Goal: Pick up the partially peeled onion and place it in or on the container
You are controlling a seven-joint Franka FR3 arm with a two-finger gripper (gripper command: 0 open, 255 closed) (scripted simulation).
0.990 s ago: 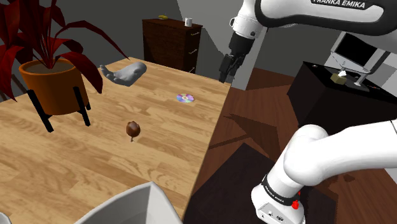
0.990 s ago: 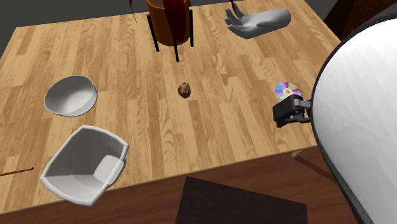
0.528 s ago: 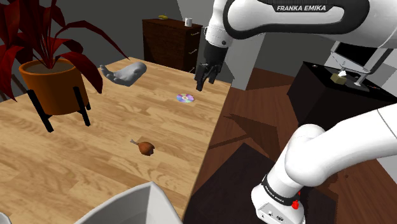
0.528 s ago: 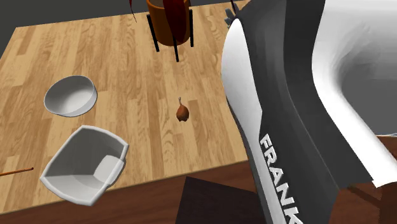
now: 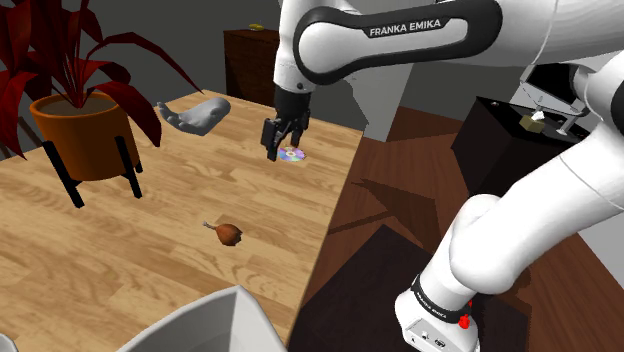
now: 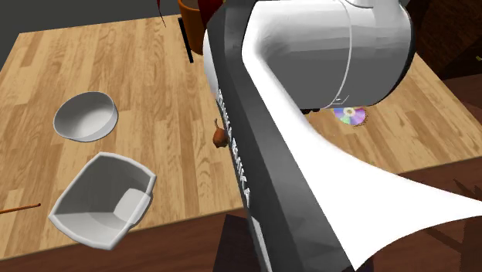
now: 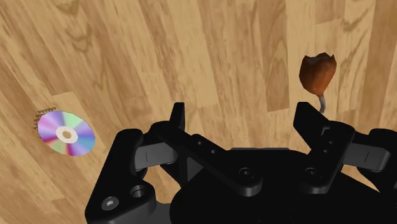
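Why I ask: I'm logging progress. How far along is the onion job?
Done: nothing yet; the onion lies loose on the table. In hand: the gripper hovers near the disc, fingers open, short of the onion. Left: grasp it and carry it to the container.

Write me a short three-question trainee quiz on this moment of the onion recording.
1. True or false: the hand is holding the onion.
2. Which thing lies closest to the hand? A. disc B. bowl C. potted plant
3. Fill in: the hand's fingers stand ____ (open or shut).

Key: 1 false, the onion lies loose on the wood; 2 A; 3 open.
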